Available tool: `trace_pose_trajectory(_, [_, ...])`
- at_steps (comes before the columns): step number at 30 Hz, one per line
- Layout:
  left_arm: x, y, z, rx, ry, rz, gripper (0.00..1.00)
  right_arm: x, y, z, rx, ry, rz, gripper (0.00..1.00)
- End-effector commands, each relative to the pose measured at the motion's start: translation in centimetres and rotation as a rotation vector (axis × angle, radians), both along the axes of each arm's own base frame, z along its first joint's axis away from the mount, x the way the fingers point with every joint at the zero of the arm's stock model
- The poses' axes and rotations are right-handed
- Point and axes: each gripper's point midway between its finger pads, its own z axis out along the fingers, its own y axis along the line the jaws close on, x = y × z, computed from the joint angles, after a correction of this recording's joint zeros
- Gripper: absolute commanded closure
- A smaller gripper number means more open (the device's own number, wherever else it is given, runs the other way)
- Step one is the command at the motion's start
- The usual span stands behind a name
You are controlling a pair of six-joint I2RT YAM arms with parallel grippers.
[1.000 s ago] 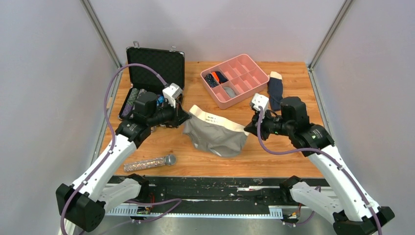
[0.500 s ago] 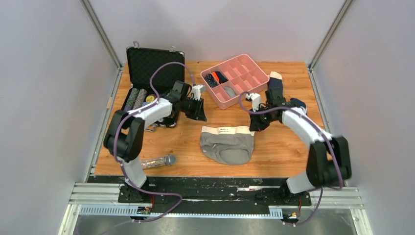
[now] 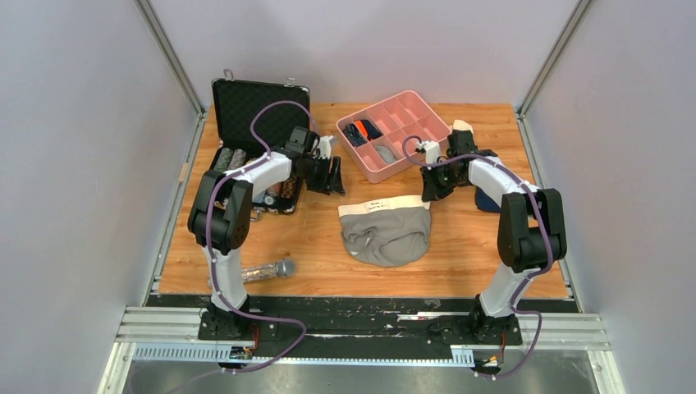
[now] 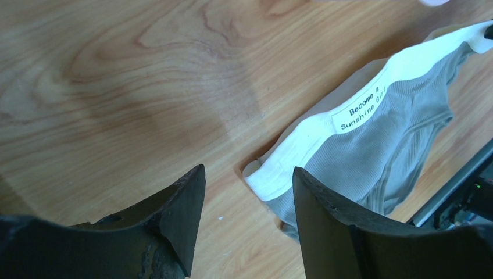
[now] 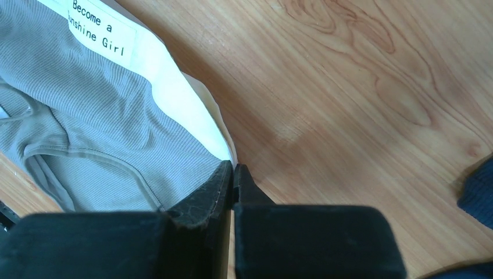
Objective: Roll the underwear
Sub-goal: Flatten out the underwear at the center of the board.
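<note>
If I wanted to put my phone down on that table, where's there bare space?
Best is the bare wood along the near edge, between the microphone and the underwear. Another patch lies right of the underwear, though the right arm hangs over it. The far side is crowded: black case, pink tray, navy sock.

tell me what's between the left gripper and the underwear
Only a short strip of bare wooden table, clearest in the top view, separates the left gripper from the underwear.
</note>
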Motion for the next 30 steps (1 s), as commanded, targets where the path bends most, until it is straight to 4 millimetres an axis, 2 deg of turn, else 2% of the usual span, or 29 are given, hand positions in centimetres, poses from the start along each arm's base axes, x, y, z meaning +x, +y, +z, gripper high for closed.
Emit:
trace_pose_trajectory(1, [-1.9, -0.4, -0.8, -0.046, 0.102, -0.015, 0.37, 0.8, 0.8, 0.9, 0.036, -0.032, 0.011, 1.00])
trace_pose_trajectory(5, [-3.1, -0.1, -2.4, -0.036, 0.156, 0.004, 0.43, 0.1, 0.8, 0.4, 0.041, -0.010, 0.003, 1.00])
trace_pose_trajectory(8, [-3.8, 0.0, -3.1, -0.033, 0.182, 0.004, 0.43, -0.3, 1.0, 0.4, 0.054, 0.000, 0.001, 1.00])
trace_pose_trajectory(14, [-4.1, -1.0, -4.7, -0.006, 0.207, -0.033, 0.46, -0.5, 0.9, 0.1, 0.053, -0.001, -0.001, 1.00])
trace_pose_trajectory(17, [-4.2, -1.6, -5.1, 0.000, 0.213, -0.053, 0.59, -0.5, 0.8, 0.0, 0.045, -0.005, -0.003, 1.00])
trace_pose_trajectory(21, [-4.2, -1.4, -5.1, 0.016, 0.211, -0.061, 0.67, -0.4, 0.6, -0.1, 0.038, -0.012, -0.004, 1.00])
trace_pose_trajectory(23, [-4.2, -1.4, -5.0, 0.012, 0.205, -0.065, 0.77, -0.4, 0.5, -0.2, 0.032, -0.015, -0.007, 1.00])
trace_pose_trajectory(26, [-3.6, -1.4, -3.9, 0.012, 0.158, -0.078, 0.98, -0.1, 0.3, 0.2, 0.021, -0.033, -0.012, 1.00])
trace_pose_trajectory(28, [-2.9, -1.0, -2.1, 0.028, 0.091, -0.081, 1.00, 0.3, 0.2, 1.7, 0.019, -0.074, -0.009, 1.00])
trace_pose_trajectory(29, [-2.3, -0.9, -0.3, 0.030, 0.025, -0.091, 1.00, 0.5, 0.3, 2.8, 0.023, -0.101, -0.003, 1.00])
trace_pose_trajectory(30, [-2.1, -0.6, 0.7, 0.036, -0.008, -0.094, 1.00, 0.7, 0.4, 4.2, 0.031, -0.134, 0.009, 1.00])
